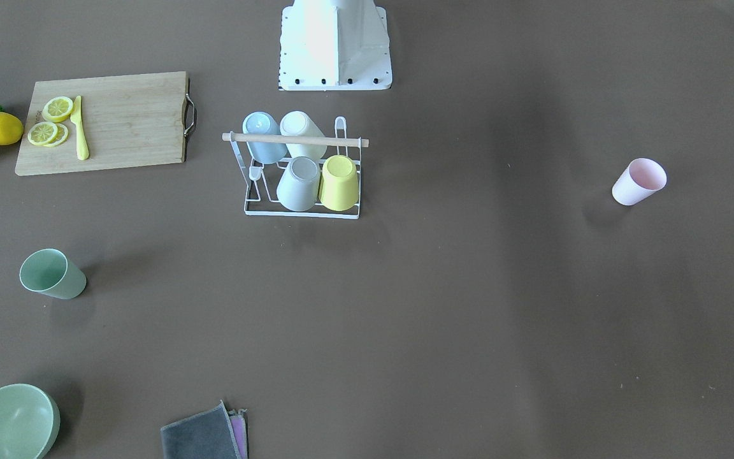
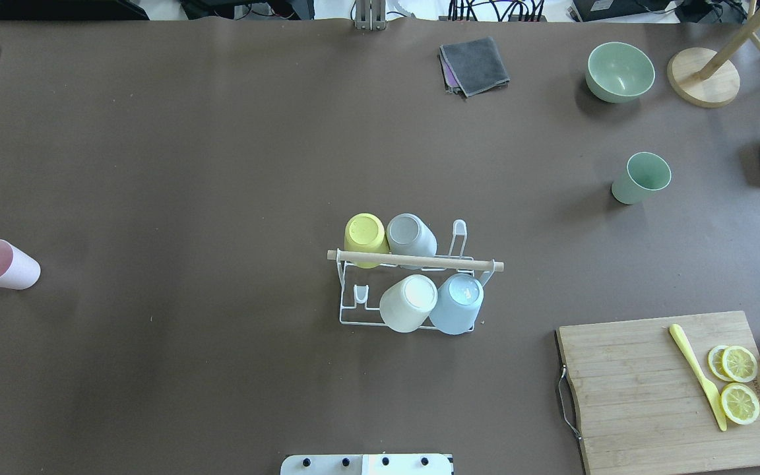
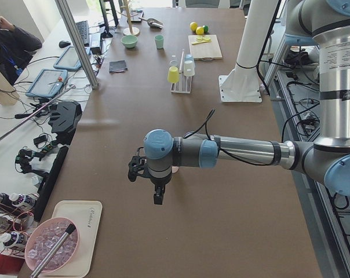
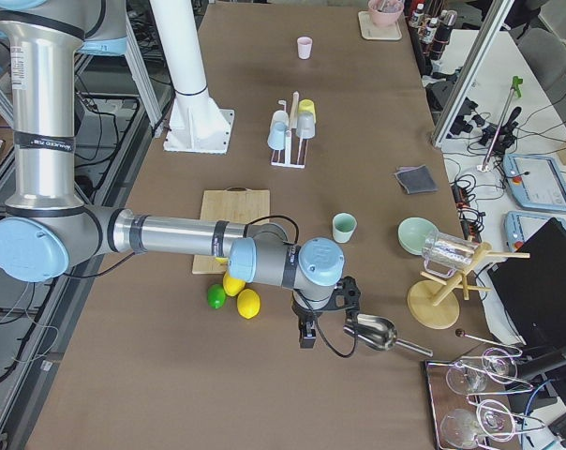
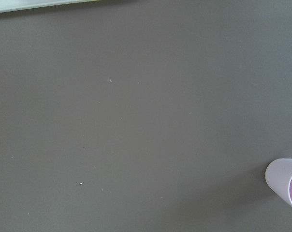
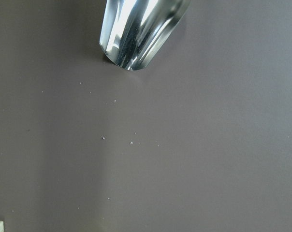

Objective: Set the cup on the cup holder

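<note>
Cup holder (image 2: 419,261) with four cups turned mouth-down on its prongs. Two prongs are free, one at each of two opposite corners. Two loose cups stand upright, mouth up, on the table. The pink cup (image 2: 2,265) is well apart from the cup holder on the robot's left. The green cup (image 2: 642,178) is apart from it on the robot's right, on the side away from the robot's base. The left gripper (image 3: 157,197) hangs above the table near the pink cup, which just enters the lower right corner of the left wrist view. The right gripper (image 4: 306,336) hangs beyond the green cup from the cup holder, beside a metal scoop (image 6: 141,29). Both grippers appear only in the side views, so whether their fingers are apart or together cannot be told. Neither holds a cup. Judged by appearance, either cup is light, stiff, thin-walled plastic with a smooth tapered wall. It is likely to slide or tip under a push. A hold across the wall near the rim, or one finger inside the mouth, seems suitable, since the cup must be turned over onto a prong.
</note>
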You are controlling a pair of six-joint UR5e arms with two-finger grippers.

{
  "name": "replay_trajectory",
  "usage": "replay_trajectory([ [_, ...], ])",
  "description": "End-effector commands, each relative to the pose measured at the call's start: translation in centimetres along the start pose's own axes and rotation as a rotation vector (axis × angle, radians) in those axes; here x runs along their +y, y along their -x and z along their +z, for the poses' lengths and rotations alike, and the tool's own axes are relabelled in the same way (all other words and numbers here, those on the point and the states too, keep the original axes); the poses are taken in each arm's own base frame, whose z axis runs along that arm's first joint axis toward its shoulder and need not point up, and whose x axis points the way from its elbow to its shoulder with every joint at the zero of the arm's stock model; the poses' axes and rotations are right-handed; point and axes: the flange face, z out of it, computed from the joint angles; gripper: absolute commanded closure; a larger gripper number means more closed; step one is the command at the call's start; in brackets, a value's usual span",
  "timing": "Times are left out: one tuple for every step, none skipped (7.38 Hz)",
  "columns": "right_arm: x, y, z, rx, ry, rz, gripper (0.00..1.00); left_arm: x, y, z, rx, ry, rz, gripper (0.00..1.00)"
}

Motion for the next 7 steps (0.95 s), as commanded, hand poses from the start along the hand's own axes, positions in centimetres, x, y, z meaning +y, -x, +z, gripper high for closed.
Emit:
replay_trajectory([
  [0.1,0.0,0.0,0.000,0.001,0.005,0.00,0.2,0.8,0.6,0.001,0.011,-0.016,0.01],
  [0.0,0.1,-0.1,-0.003,-0.002,0.003,0.00,0.2,0.8,0.5,0.001,0.009,-0.014,0.01],
  [-0.1,0.1,-0.1,-0.002,-0.003,0.002,0.00,-0.2,0.5,0.2,0.001,0.003,-0.008,0.01],
  [0.0,0.1,-0.1,-0.003,-0.002,0.003,0.00,-0.3,0.3,0.1,0.001,-0.001,-0.005,0.01],
  [-0.1,0.1,-0.1,-0.002,-0.003,0.002,0.00,-0.5,0.0,-0.3,0.000,-0.008,0.003,0.01],
  [-0.1,0.1,-0.1,-0.002,-0.003,0.002,0.00,-0.7,-0.6,-0.8,-0.001,-0.021,0.016,0.01],
  [-0.1,0.2,-0.2,-0.002,-0.004,0.001,0.00,-0.7,-0.7,-1.0,-0.001,-0.023,0.018,0.01],
])
